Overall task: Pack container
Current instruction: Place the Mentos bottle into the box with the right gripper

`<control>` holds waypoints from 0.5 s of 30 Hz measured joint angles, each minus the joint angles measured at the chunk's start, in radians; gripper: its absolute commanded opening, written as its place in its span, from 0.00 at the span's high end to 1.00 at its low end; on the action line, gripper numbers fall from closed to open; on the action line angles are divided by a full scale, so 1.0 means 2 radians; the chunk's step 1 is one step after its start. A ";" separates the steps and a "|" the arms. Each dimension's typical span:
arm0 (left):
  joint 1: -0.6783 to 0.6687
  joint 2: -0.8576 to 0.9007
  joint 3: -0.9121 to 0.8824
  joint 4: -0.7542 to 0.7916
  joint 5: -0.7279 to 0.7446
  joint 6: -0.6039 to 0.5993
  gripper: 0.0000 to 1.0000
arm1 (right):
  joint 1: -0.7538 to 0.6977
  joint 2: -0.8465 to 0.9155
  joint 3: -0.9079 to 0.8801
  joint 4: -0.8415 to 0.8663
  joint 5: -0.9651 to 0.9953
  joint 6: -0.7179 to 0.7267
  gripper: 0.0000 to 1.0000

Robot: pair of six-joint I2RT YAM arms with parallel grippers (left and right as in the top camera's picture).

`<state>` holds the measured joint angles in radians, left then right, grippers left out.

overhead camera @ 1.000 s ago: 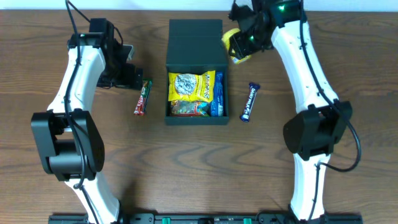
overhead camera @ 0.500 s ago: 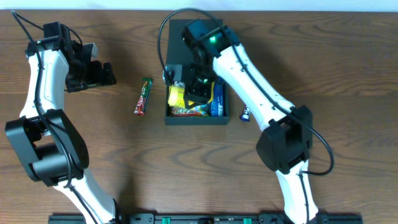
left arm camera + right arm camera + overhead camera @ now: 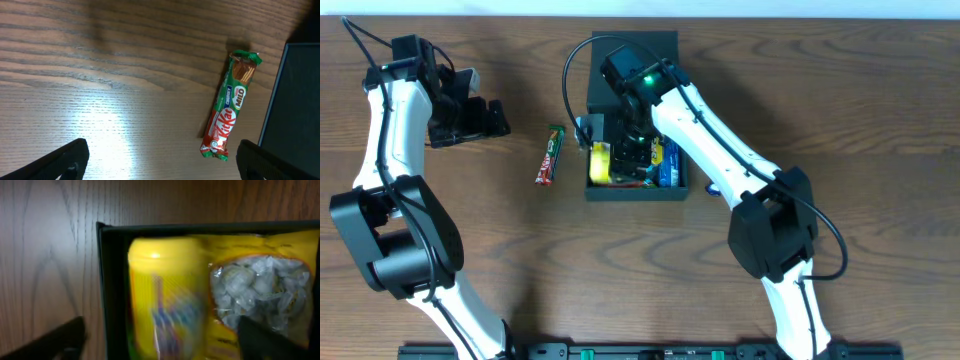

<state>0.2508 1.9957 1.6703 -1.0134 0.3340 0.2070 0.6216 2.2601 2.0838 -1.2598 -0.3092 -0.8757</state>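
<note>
Overhead — right gripper hangs over the container, arm stretched leftward.

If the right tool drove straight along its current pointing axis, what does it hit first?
Most likely the glossy yellow can, which sits centred in front of the open right tool, against one wall inside the dark teal-black square cardboard container. The wrist view is blurred, so the gap is unclear.

The wooden table carries the container and a KitKat bar.
</note>
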 measured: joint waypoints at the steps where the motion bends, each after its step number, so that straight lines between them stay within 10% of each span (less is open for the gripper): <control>1: 0.000 0.000 0.000 0.000 0.000 0.000 0.05 | 0.000 0.000 0.000 0.000 0.005 0.000 0.01; 15: -0.070 0.000 0.000 -0.002 -0.033 0.017 0.05 | -0.066 -0.023 0.130 -0.004 0.031 0.214 0.01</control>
<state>0.1101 1.9957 1.6703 -1.0164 0.2687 0.2405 0.4896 2.2143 2.3432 -1.2671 -0.2462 -0.4477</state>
